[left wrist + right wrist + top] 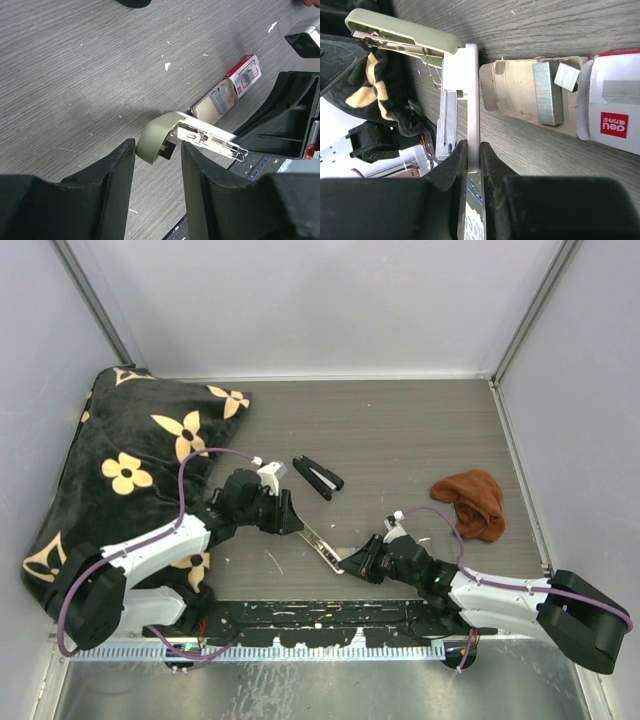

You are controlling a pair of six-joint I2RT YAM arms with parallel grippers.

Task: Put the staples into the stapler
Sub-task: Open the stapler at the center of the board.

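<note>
On table: 1 stapler, 2 staple blks

the left hand and right hand sit at opposite ends of the thin stapler.

The red-and-white cardboard box bears a red patch with the white brand word "deli", upside down here.
</note>
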